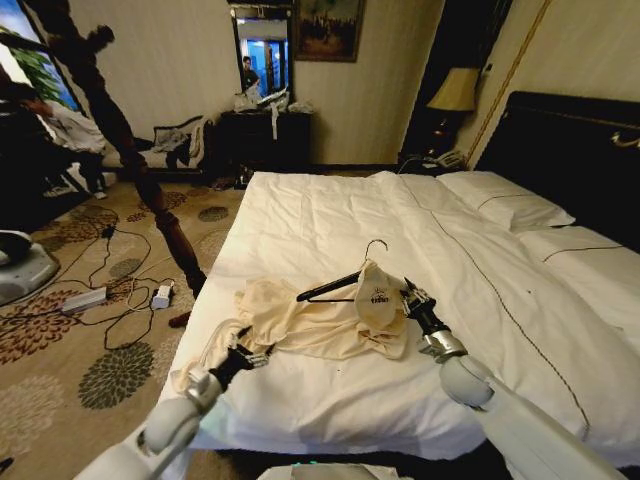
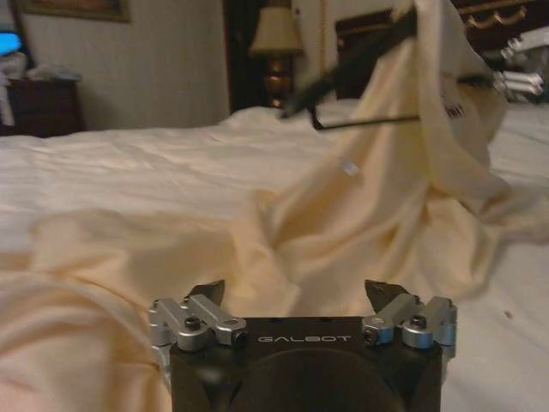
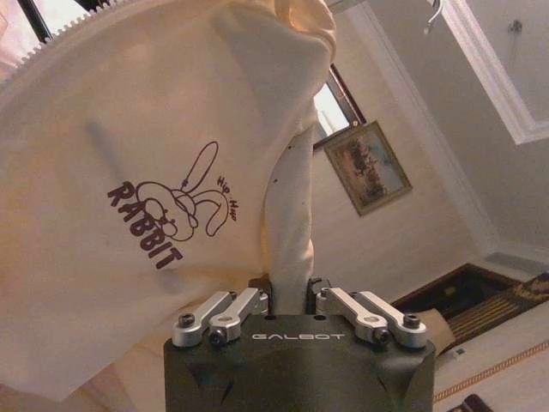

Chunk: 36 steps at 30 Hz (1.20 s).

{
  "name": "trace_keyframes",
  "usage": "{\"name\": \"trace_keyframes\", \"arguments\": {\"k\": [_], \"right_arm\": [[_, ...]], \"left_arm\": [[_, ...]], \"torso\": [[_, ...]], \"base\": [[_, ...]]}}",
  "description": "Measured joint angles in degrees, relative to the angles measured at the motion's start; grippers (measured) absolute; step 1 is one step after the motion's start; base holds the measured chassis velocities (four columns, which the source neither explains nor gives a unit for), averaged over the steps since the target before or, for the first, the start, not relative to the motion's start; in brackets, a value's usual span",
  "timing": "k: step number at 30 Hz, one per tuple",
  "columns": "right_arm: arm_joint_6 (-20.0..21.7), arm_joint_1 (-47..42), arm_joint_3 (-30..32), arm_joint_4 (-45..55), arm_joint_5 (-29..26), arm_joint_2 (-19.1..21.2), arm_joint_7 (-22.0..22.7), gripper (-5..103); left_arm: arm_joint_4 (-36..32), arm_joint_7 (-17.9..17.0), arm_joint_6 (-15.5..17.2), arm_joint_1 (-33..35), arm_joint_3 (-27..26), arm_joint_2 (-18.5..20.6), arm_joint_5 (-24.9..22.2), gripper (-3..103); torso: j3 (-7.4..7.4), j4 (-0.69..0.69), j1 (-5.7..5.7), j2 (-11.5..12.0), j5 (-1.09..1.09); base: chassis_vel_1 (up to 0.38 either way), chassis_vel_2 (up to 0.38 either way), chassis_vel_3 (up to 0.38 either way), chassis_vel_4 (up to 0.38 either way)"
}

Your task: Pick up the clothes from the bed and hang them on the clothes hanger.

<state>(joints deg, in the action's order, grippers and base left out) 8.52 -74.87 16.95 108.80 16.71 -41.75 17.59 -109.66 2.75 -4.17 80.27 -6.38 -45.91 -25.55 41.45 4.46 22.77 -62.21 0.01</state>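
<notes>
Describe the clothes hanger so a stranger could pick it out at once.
Start at the large white bed and look to its near half, where the cream shirt lies crumpled. The clothes hanger rises from the shirt's raised end, beside the right end effector. It is the one thin black triangular frame there, topped by a slim curved metal hook.

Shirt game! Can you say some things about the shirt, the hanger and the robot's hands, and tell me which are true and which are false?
1. The shirt lies on the bed. True.
2. The hanger hangs on the wall. False: it is at the shirt, over the bed.
3. The right gripper pinches shirt fabric. True.
4. The left gripper is shut on the hanger. False: it is open, near the shirt.
5. The shirt's print says RABBIT. True.
</notes>
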Motion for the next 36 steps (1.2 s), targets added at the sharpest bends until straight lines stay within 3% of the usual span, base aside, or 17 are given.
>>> {"name": "trace_keyframes", "arguments": {"k": [4, 8, 25, 30, 36], "right_arm": [[-0.16, -0.36, 0.22, -0.15, 0.12, 0.01, 0.18, 18], [-0.55, -0.51, 0.34, -0.43, 0.27, -0.02, 0.34, 18], [-0.76, -0.5, -0.19, -0.61, 0.53, 0.03, 0.36, 18], [-0.76, -0.49, -0.23, -0.61, 0.61, -0.63, 0.37, 18], [-0.76, -0.4, -0.24, -0.55, 0.64, -0.55, 0.43, 18]], "left_arm": [[1.97, -1.05, -0.39, -1.17, 1.98, -1.34, 2.83, 82], [3.57, -1.4, -1.34, -2.67, 1.58, -3.04, 6.1, 81], [8.32, -2.03, -1.09, -5.96, 3.14, -7.22, 6.9, 73], [9.5, -1.91, -1.1, -7.2, 3.02, -8.01, 6.6, 65], [10.53, -1.88, -1.06, -7.8, 3.07, -8.84, 6.43, 44]], "torso": [[0.0, -0.01, 0.0, 0.0, -0.01], [0.0, 0.0, 0.0, 0.0, 0.0], [-0.01, 0.0, -0.01, 0.0, -0.01], [-0.01, 0.0, -0.01, -0.01, 0.0], [-0.01, 0.0, -0.01, -0.01, -0.01]], "base": [[0.0, 0.0, 0.0, 0.0], [0.0, 0.0, 0.0, 0.0], [0.0, 0.0, 0.0, 0.0], [0.0, 0.0, 0.0, 0.0], [0.0, 0.0, 0.0, 0.0]]}}
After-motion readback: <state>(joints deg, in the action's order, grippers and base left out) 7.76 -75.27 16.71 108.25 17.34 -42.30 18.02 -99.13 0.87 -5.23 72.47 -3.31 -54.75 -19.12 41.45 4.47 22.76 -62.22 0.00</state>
